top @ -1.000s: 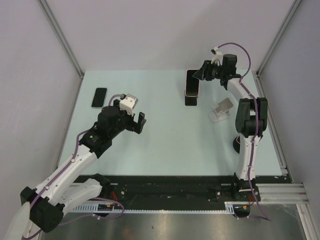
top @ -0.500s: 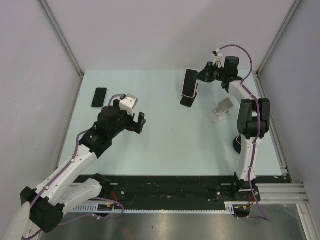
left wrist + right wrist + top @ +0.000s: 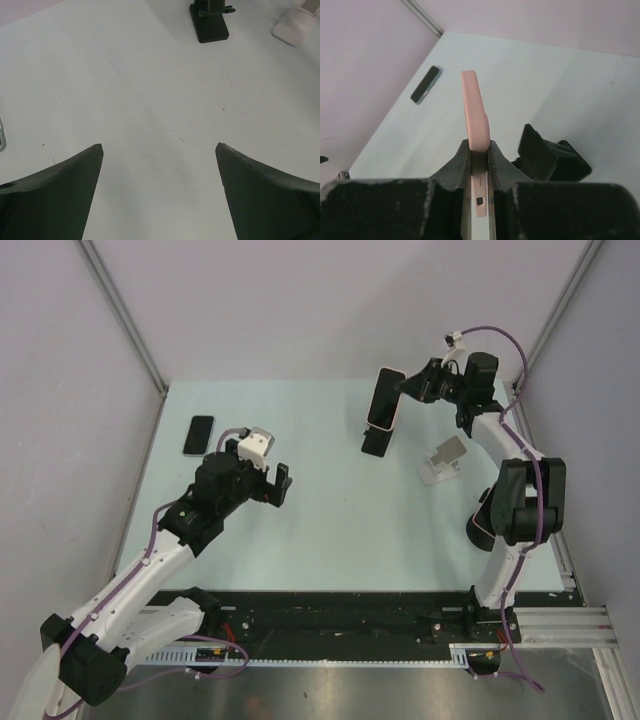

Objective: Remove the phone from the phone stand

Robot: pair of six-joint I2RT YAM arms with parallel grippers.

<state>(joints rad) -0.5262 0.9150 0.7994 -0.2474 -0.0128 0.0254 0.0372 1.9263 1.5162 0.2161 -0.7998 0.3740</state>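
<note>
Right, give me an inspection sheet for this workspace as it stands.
Surface: pale table, faint scuffs only.
Job's things: pink-cased phone held up on edge, seemingly clear of the black phone stand.
Clutter: second phone lying flat at the far left; white stand holding nothing.
Grippers: right gripper shut on the pink-cased phone; left gripper open, holding nothing, over bare table.
Cables: purple cables run along both arms; no snag seen.
Surroundings: plain walls, metal corner posts; a round black stand at the right of the table, by the right arm.
</note>
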